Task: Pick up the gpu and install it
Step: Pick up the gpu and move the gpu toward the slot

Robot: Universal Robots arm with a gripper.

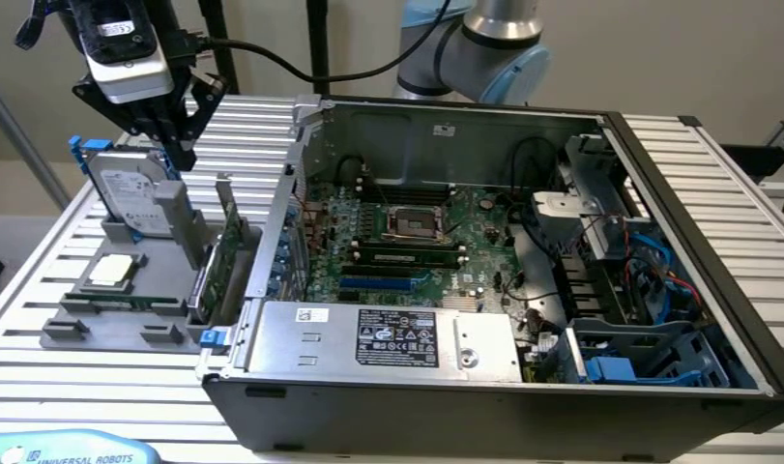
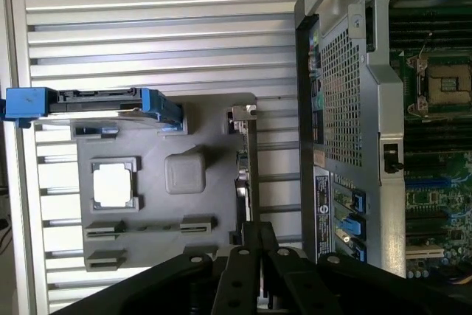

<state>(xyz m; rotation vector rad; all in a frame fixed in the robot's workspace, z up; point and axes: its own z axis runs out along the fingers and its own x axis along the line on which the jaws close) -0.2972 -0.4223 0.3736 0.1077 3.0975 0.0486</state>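
Hanging over the grey rack (image 1: 108, 333) at the exterior view's left, with the pincer (image 1: 180, 157) clenched, tips drawn together and grasping nothing. Level with the top of the hard drive (image 1: 125, 198) in its blue frame, above and apart from the gpu (image 1: 224, 256). Not yet lifted, that gpu: standing on edge in a slot along the rack's side nearest the open computer case (image 1: 701, 222), silver bracket at one end. In the wrist view, seen edge-on as a thin strip, in line with the dark fingertips (image 2: 251, 245). Lying flat in the rack, a square processor chip (image 1: 114, 271). Inside the case, a green motherboard (image 1: 424, 232) and a labelled power supply (image 1: 379, 338). Underneath everything, a ribbed metal surface (image 1: 31, 377).
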